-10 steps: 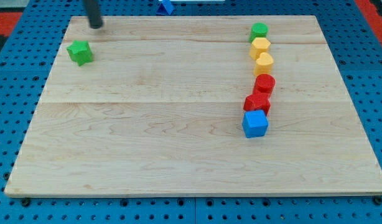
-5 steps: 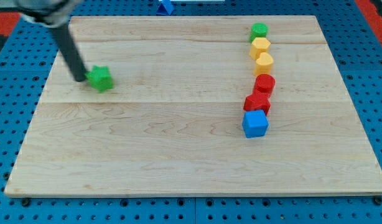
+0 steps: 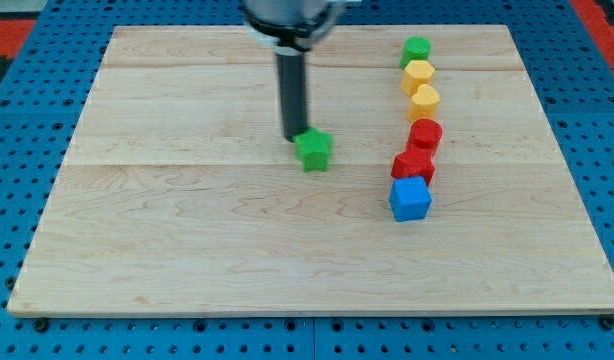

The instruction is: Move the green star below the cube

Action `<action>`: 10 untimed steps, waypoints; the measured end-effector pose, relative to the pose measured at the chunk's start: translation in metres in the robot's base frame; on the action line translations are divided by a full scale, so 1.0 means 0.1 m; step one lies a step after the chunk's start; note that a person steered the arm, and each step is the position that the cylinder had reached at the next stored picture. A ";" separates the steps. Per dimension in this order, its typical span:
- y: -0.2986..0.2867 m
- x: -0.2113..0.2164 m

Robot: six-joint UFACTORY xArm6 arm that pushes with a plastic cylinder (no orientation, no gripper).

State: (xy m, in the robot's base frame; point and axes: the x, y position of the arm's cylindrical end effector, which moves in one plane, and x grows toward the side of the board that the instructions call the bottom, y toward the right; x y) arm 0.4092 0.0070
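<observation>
One green star [image 3: 313, 151] sits near the middle of the wooden board [image 3: 187, 240], small, bright green, its points blunt. My tip [image 3: 291, 136] touches its upper-left edge; I have no jaws, only this dark rod. Toward the view's right runs a column of blocks: green cylinder [image 3: 416, 48], two yellow blocks [image 3: 418, 73] [image 3: 424, 100], red cylinder [image 3: 426, 133], red block [image 3: 414, 163], then the blue cube [image 3: 410, 198], lower than the star
</observation>
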 end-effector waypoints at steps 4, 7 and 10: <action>0.35 0.99; 0.59 1.42; 0.19 1.88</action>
State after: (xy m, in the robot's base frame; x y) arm 0.5972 0.0263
